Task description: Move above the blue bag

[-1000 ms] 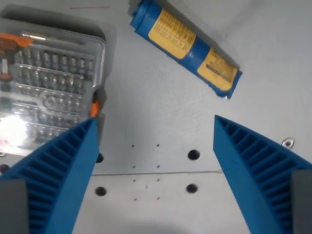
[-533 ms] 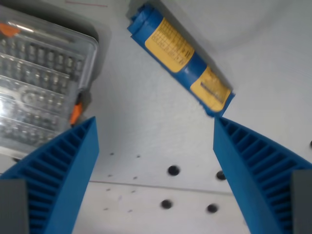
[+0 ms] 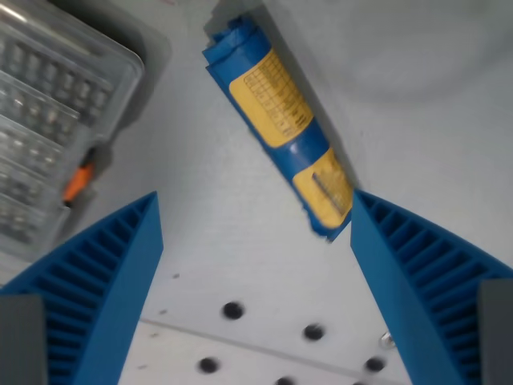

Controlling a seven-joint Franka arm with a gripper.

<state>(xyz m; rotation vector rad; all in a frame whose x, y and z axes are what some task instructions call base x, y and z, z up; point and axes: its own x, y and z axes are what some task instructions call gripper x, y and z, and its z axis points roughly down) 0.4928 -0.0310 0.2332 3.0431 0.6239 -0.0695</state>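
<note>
Right now I'm partway through the approach, bringing the gripper over the blue bag; the fingers stand spread wide with nothing between them, so the claw is empty and open. The bag, rolled into a tube with yellow labels, lies on the grey table running from the upper middle of the wrist view down toward the wrist view's right, its lower end just beside the tip of that side's finger; most of it sits above the gap between the fingers, not inside it. I judge the next move calls for sliding forward, toward the top of the view, and a touch to the right until the roll is centred between the fingers. Against the frame a second ago, the whole scene has shifted, so the camera has travelled: the bag reads nearer and steeper, and the clear bit case has slid toward the left edge.
</note>
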